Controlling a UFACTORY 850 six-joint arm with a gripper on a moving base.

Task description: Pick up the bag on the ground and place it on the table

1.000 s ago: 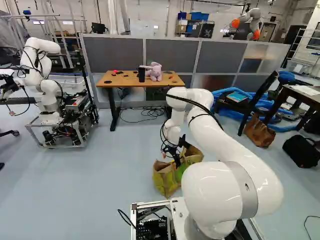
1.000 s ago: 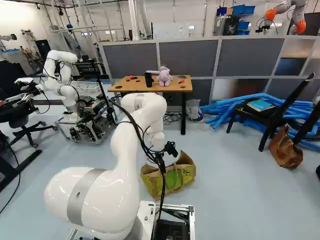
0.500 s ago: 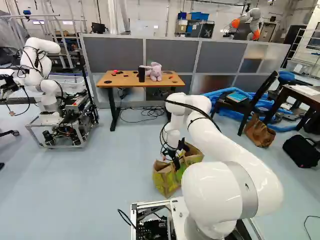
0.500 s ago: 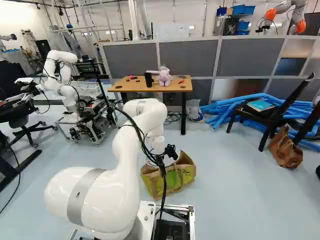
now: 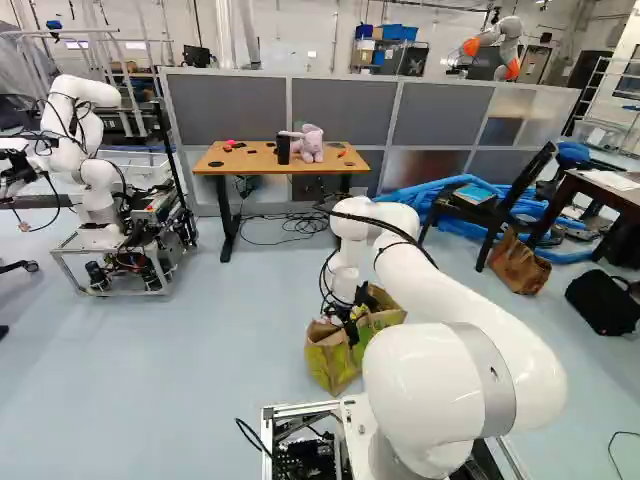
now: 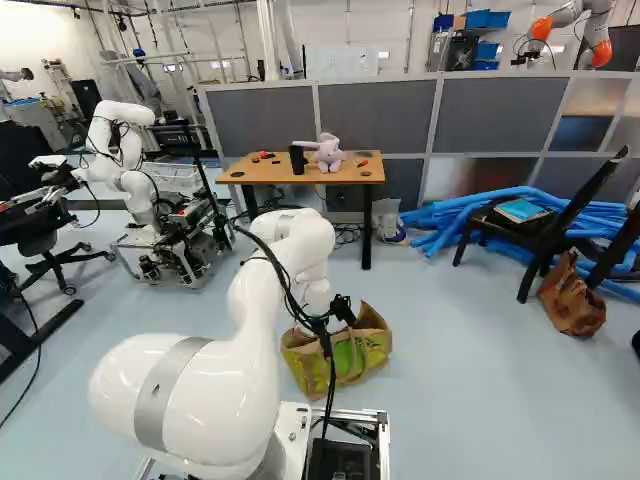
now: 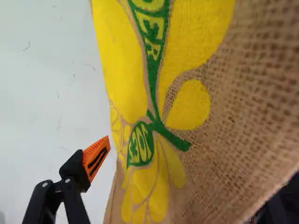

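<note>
Bag [image 7: 252,93], coarse brown weave (scratchy-looking), rounded yellow patches [image 7: 189,105], green leaf shape [image 7: 141,144]

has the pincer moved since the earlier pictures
Yes, slightly down: in the left base view the pincer now sits lower against the jute shopping bag, which has not shifted on the floor.

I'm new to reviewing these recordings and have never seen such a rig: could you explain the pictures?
The machine is a white robot arm on a moving base, ending in a black gripper. Two pictures look ahead past the arm, from the base's left and right; the third looks along the gripper from the wrist.

The yellow-and-brown bag stands on the floor. On the table beyond are a pink soft toy, a dark cylinder and small items. Nothing is gripped: the gripper stands open at the bag.
</note>
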